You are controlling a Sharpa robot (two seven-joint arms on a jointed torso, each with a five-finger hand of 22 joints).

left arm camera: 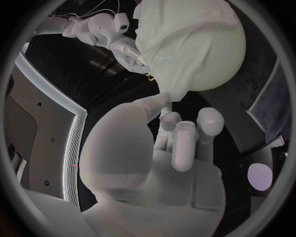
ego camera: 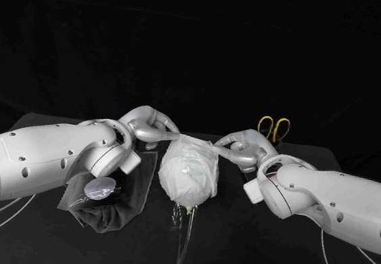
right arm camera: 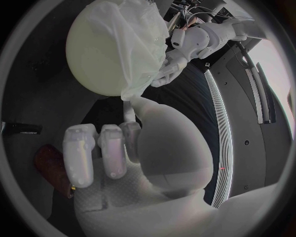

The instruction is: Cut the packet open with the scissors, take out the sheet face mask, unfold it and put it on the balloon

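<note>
Left robot hand (ego camera: 148,129) and right robot hand (ego camera: 238,148), both clamped on one mask (ego camera: 189,168) over one balloon (left arm camera: 221,61)

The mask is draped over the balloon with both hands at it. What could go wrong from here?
1. The sheet face mask sits bunched and creased on the balloon, so it may slide off once released.
2. The left hand and right hand hold opposite edges, and an uneven pull could tear the mask or roll the balloon.
3. The scissors lie just behind the right hand, which could knock them when it withdraws.

Black table (ego camera: 48,127), dark backdrop (ego camera: 206,38) behind
</note>
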